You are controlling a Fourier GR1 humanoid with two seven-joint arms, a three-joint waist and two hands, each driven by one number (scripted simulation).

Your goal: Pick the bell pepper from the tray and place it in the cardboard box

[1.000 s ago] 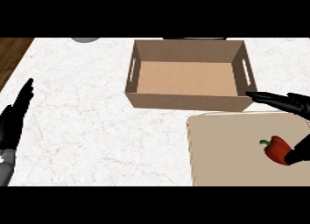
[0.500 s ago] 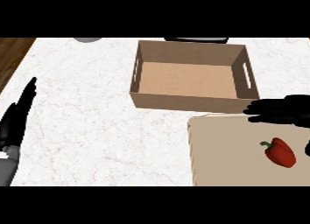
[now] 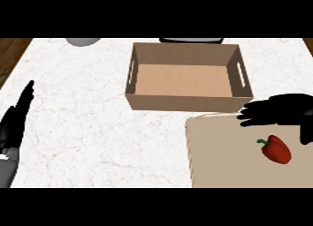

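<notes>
A red bell pepper (image 3: 276, 149) with a green stem lies on the beige tray (image 3: 224, 159) at the lower right. My right hand (image 3: 286, 109) hovers over the tray's far edge, just above the pepper, with its fingers pointing left and its thumb hanging down at the right; it holds nothing. The open cardboard box (image 3: 188, 79) stands beyond the tray at the top centre, with nothing inside. My left hand (image 3: 12, 123) rests open at the left edge, fingers up.
A grey bowl-like thing (image 3: 83, 41) and a dark object (image 3: 192, 40) sit at the counter's far edge. Wooden floor shows past the white marble counter at both upper corners.
My right hand has lifted off the pepper and swung up and left over the tray's far edge. The pepper stays on the tray. The left hand has not moved.
</notes>
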